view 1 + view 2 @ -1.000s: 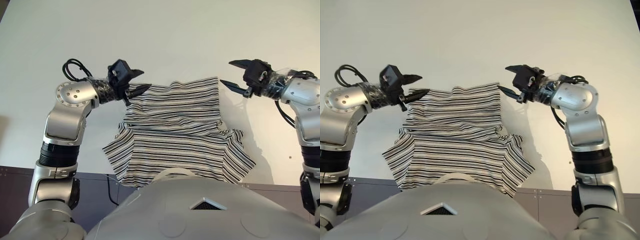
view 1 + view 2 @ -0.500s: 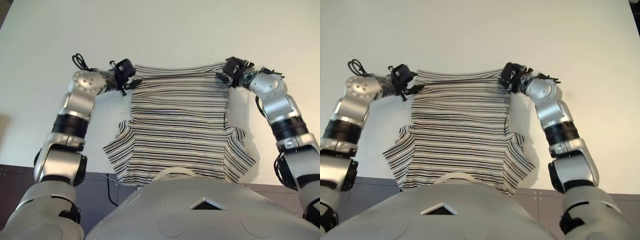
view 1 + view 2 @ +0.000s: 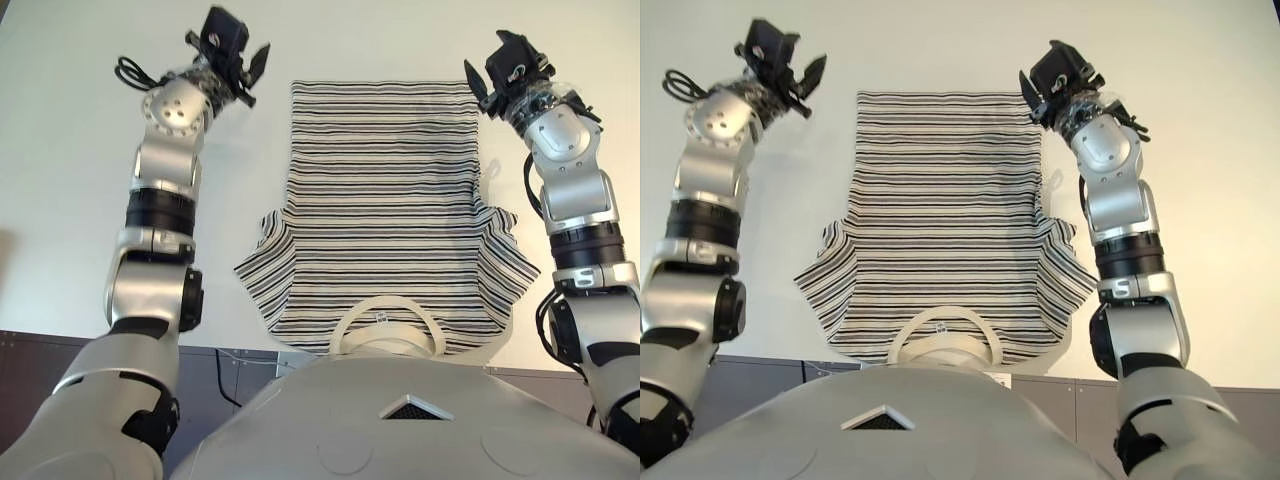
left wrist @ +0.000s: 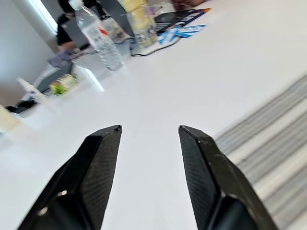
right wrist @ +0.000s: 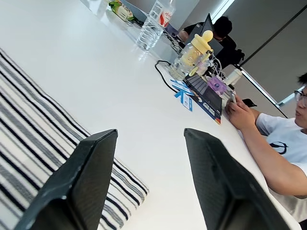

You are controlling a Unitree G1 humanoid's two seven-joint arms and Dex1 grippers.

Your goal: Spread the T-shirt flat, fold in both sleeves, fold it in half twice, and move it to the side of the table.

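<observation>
The black-and-white striped T-shirt point(image 3: 385, 210) lies spread flat on the white table point(image 3: 400, 40), hem at the far side, collar point(image 3: 385, 318) at the near edge and both short sleeves out to the sides. My left gripper point(image 3: 248, 72) is raised beyond the hem's far left corner, open and holding nothing. My right gripper point(image 3: 482, 84) hovers at the hem's far right corner, also open and free of the cloth. In the left wrist view the open gripper point(image 4: 149, 129) hangs over bare table, with striped cloth point(image 4: 273, 143) beside it. In the right wrist view the hem corner point(image 5: 129, 184) lies under the open gripper point(image 5: 149, 132).
Bare white tabletop point(image 3: 1200, 150) surrounds the shirt on both sides and beyond. At the table's far end stand water bottles point(image 5: 149, 31), a yellow bottle point(image 5: 194, 50), cables and papers point(image 5: 201, 93), with seated people behind them. The table's near edge point(image 3: 230, 348) runs just under the collar.
Both grippers let go of the hem corners and rose. The shirt now lies stretched out longer and flat. The head camera's view has not shifted.
</observation>
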